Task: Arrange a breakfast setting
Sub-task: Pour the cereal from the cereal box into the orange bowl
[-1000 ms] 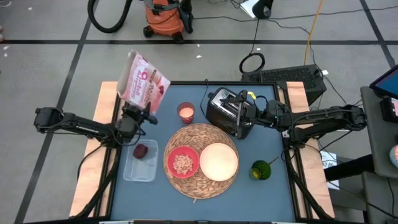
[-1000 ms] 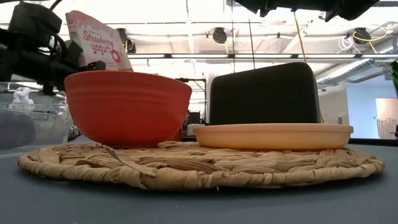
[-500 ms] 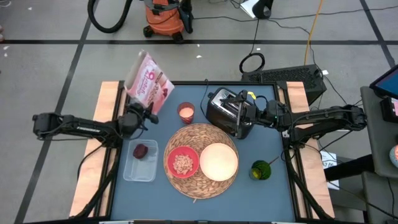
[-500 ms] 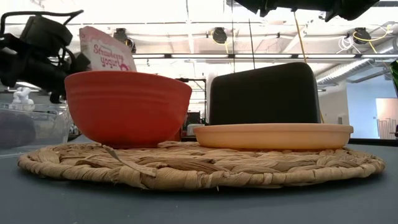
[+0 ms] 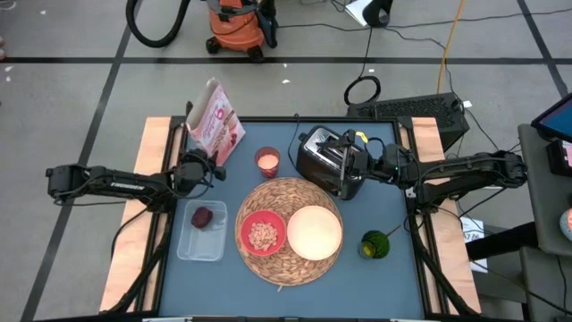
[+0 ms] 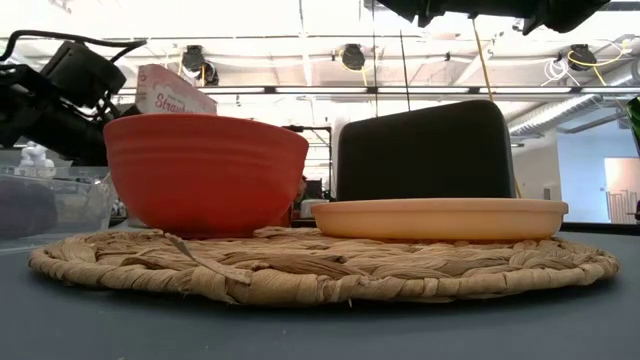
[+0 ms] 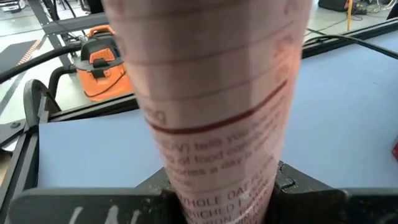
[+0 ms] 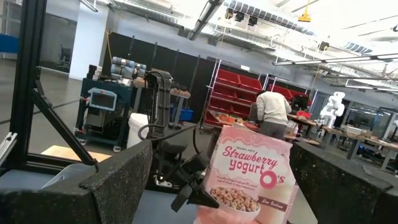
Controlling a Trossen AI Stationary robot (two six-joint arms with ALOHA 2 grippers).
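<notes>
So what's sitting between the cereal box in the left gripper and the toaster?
In the high view, a small pink-filled cup stands between the cereal box and the toaster, on bare table.

site: lab/workshop | cues: red parts bins [image 8: 231, 93], ceiling lights (industrial), orange shop vacuum [image 5: 237, 25]

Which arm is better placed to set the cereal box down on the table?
Left. The left hand is already shut on the cereal box at the table's far left corner. The right hand sits by the black toaster across the table.
</notes>
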